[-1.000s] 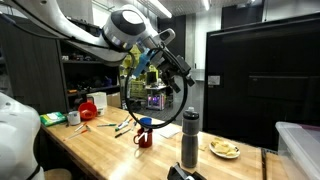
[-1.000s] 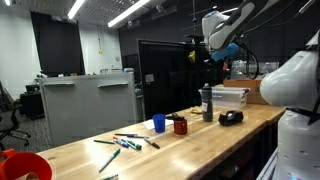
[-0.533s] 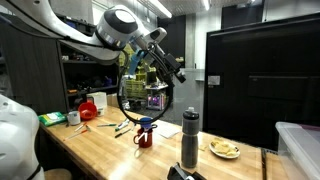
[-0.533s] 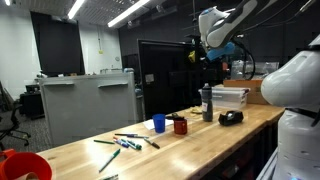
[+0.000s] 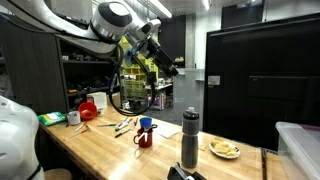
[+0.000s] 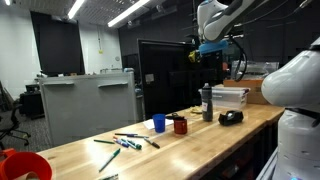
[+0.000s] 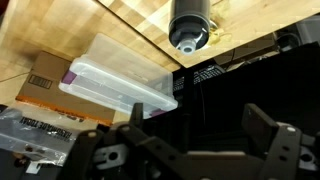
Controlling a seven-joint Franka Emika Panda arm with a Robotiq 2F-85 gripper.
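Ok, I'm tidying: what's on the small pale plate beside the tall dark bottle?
A yellowish lump lies on the small pale plate, too small to identify. The plate's middle beneath it is hidden.

Layout of the table [image 5: 90, 150] as you see it in an exterior view: the bottle [image 5: 191, 135] stands upright between the mugs and the plate [image 5: 224, 149], the plate just beside it. The bin [image 5: 298, 145] sits beyond the plate at the table's end. The nearer mug [image 5: 145, 136] stands just before the farther mug [image 5: 147, 123]; the markers [image 5: 122, 127] lie scattered past both. Your gripper [image 5: 166, 66] hangs well above the table.
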